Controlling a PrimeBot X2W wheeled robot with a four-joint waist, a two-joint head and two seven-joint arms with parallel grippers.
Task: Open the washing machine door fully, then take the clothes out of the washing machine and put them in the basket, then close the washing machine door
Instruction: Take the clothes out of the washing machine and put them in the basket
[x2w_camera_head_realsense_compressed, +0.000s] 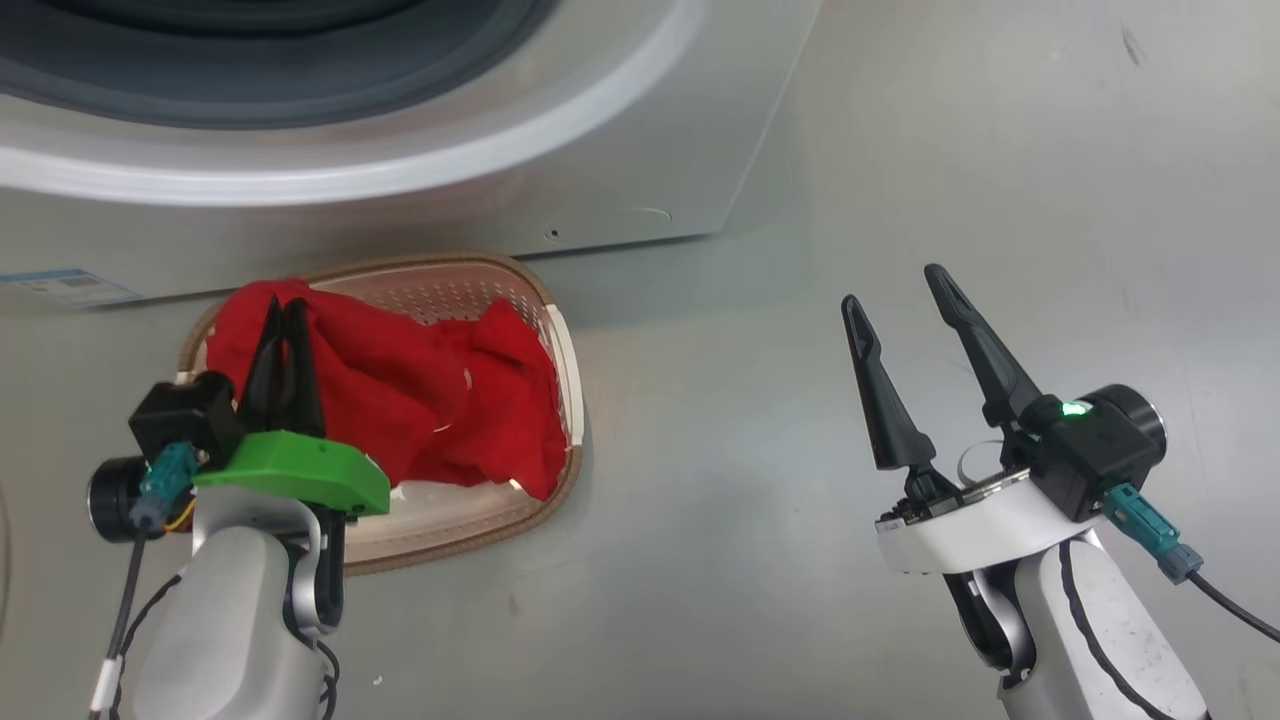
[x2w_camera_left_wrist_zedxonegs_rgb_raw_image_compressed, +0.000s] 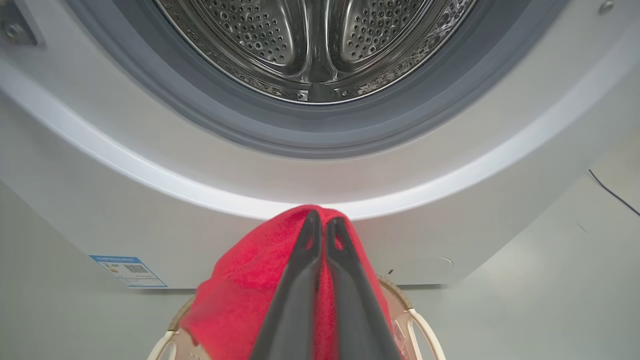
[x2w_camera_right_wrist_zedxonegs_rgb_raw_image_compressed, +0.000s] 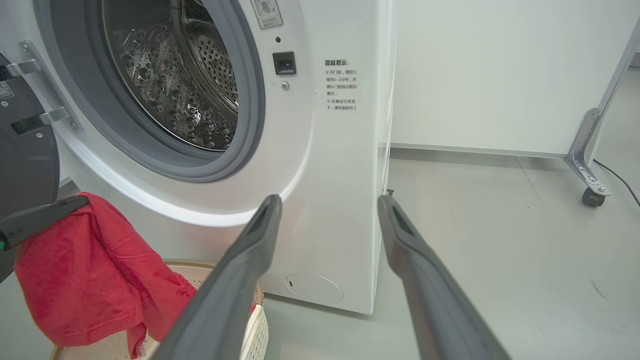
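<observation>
1. The washing machine (x2w_camera_head_realsense_compressed: 600, 150), white and boxy, spans the head view from 10 to 12 o'clock. A small blue label (x2w_camera_head_realsense_compressed: 65, 287) sits on its front at 9 o'clock.
2. The basket (x2w_camera_head_realsense_compressed: 560, 350), cream with a brown rim, stands on the grey floor (x2w_camera_head_realsense_compressed: 900, 150) just in front of the machine, toward 8 o'clock from the picture's middle.
3. The clothes (x2w_camera_head_realsense_compressed: 440, 400), bright red, lie heaped in the basket and cover most of it.
4. The left gripper (x2w_camera_head_realsense_compressed: 284, 308), at 8 o'clock, is clenched on a fold of the clothes. In the right wrist view, the fabric hangs from its fingers down into the basket.
5. The right gripper (x2w_camera_head_realsense_compressed: 892, 286), at 4 o'clock, is released, its dark fingers spread wide over bare floor, well apart from the basket.
6. The washing machine door (x2w_camera_right_wrist_zedxonegs_rgb_raw_image_compressed: 22, 165) stands swung open at 9 o'clock in the right wrist view (just a dark part by its metal hinge shows).
7. In the left wrist view the steel drum (x2w_camera_left_wrist_zedxonegs_rgb_raw_image_compressed: 310, 45) gleams at 12 o'clock, circled by a grey rubber ring (x2w_camera_left_wrist_zedxonegs_rgb_raw_image_compressed: 320, 135).
</observation>
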